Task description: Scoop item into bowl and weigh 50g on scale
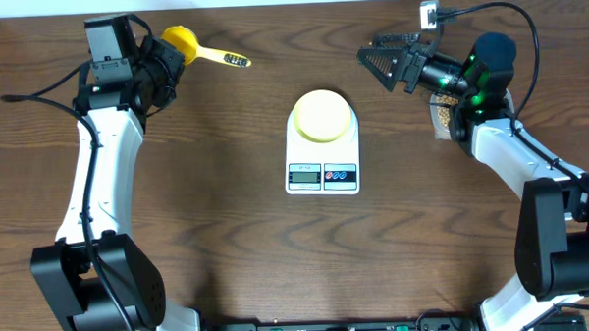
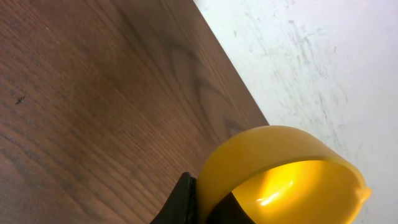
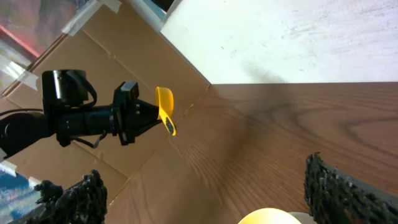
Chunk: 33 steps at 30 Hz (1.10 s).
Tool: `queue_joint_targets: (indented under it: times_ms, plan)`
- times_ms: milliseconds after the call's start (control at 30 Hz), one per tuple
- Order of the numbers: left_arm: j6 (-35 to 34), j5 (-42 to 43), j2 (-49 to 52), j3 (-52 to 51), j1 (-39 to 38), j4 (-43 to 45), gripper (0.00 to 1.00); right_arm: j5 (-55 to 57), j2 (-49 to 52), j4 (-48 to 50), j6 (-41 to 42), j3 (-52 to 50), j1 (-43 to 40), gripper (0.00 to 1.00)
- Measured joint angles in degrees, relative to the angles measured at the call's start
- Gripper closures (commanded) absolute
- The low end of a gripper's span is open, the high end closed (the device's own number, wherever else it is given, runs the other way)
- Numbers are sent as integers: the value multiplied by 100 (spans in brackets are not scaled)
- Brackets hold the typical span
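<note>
- Beans (image 1: 438, 113), small, round and tan, show only as a speckled patch at the right of the overhead frame. They are mostly hidden beneath the right arm, and what holds them cannot be made out.
- Upper left: the left gripper (image 1: 170, 55) is clamped tight on a yellow plastic long-handled scoop (image 1: 180, 38). It grips near the cup, with the handle jutting to the right. The scoop appears to be held above the dark wood-grain table (image 1: 219, 247), probably ready to be carried across to the beans. In the left wrist view, the visible part of the cup's inside looks empty, so scooping seems not yet begun.
- Centre: a small round pale yellow bowl (image 1: 321, 115) sits on the upper part of a white flat rectangular digital scale (image 1: 299, 154). This leaves the display at the lower edge uncovered for reading. The bowl looks empty.
- Upper right: the right gripper (image 1: 380, 69) has its jaws spread wide and holds nothing. It points left toward the bowl, likely kept free to steady something.
</note>
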Motion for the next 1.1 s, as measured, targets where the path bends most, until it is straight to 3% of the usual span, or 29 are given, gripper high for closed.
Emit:
queue_joint_targets:
  times_ms: [1100]
  plan:
    - [0,0,0,0,-59,0,92,-63,0,2,-404,55,4,1]
